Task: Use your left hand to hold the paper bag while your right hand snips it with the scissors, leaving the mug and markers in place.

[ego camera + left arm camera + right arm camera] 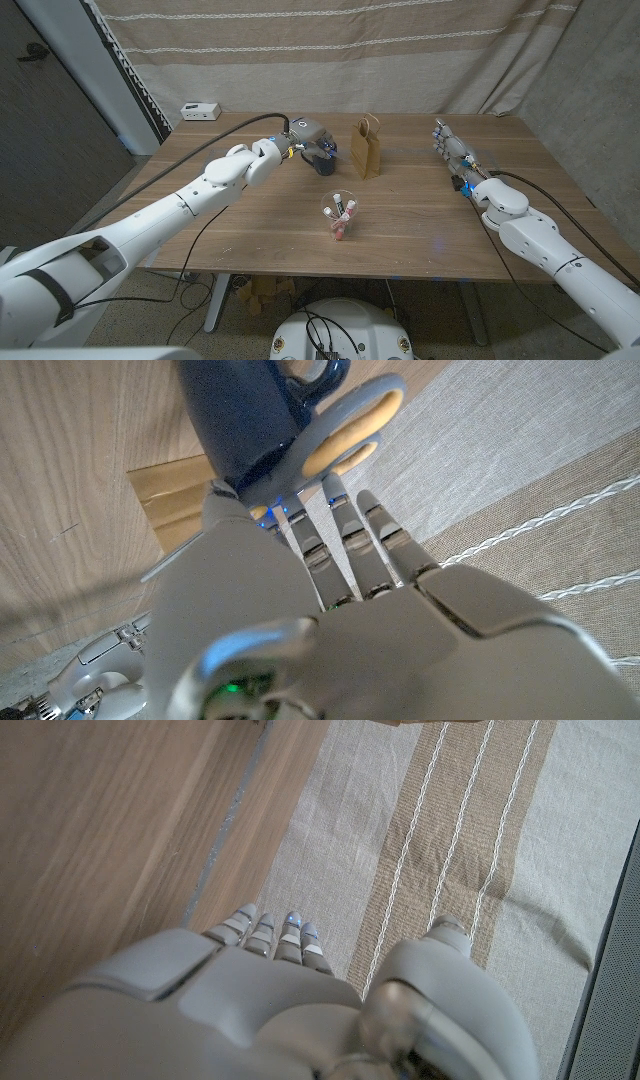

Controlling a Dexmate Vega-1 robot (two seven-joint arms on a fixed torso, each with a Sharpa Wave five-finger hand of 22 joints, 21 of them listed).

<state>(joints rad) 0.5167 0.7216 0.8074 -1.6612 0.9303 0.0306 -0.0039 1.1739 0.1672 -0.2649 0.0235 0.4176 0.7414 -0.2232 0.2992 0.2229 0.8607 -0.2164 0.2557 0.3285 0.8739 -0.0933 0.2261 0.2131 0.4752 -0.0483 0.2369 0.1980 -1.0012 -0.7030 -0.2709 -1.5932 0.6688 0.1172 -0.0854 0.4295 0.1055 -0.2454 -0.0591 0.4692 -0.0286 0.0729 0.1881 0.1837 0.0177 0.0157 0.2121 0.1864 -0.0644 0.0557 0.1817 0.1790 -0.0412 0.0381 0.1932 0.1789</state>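
From the head view I see my left hand [312, 137] at the mug [325, 160], just left of the upright bag [365, 147]; my right hand [452, 150] lies apart, fingers out, holding nothing. A cup of markers [338, 215] stands nearer.

Left wrist: fingers [345, 545] straight, touching the mug [240, 420] holding scissors [340, 430]; I can't tell any grip.

Right wrist: fingers [275, 935] over the table [100, 840] edge.

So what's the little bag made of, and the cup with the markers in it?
The paper bag looks like matte brown kraft paper: flat tan sides, sharp creases, thin twisted handles. The cup holding the markers looks like clear glass or plastic, since you see straight through its wall; which one, I cannot tell.
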